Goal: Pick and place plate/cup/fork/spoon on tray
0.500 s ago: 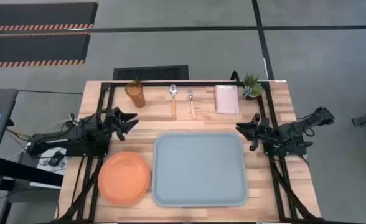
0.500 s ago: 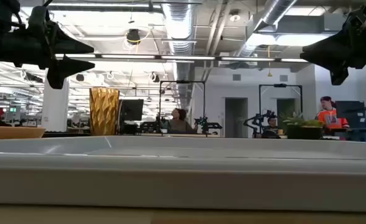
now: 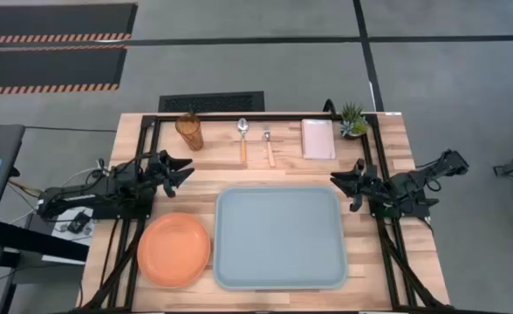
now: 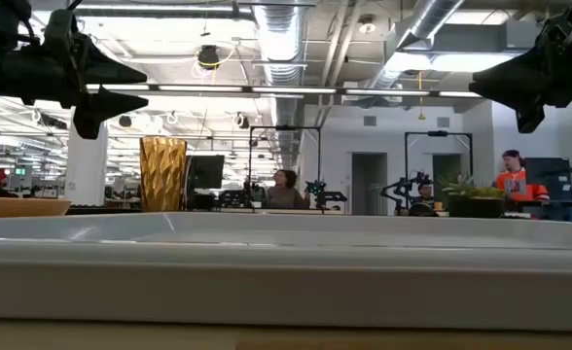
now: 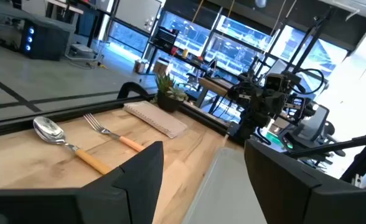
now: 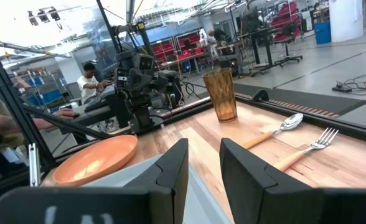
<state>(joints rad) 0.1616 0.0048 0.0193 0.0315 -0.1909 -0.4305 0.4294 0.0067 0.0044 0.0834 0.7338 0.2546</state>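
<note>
The grey-blue tray [image 3: 279, 237] lies at the table's near middle, and the orange plate [image 3: 174, 249] lies flat on the table left of it. The amber cup [image 3: 189, 131] stands upright at the far left. The spoon [image 3: 242, 138] and the fork [image 3: 269, 145] lie side by side at the far middle. My left gripper [image 3: 185, 170] hovers open and empty above the table left of the tray's far corner. My right gripper [image 3: 338, 181] hovers open and empty by the tray's far right corner.
A pale pink pad [image 3: 318, 138] and a small green potted plant [image 3: 353, 120] sit at the far right. A black frame [image 3: 256, 116] runs round the table's edges. People show in the room beyond the table [image 4: 512, 180].
</note>
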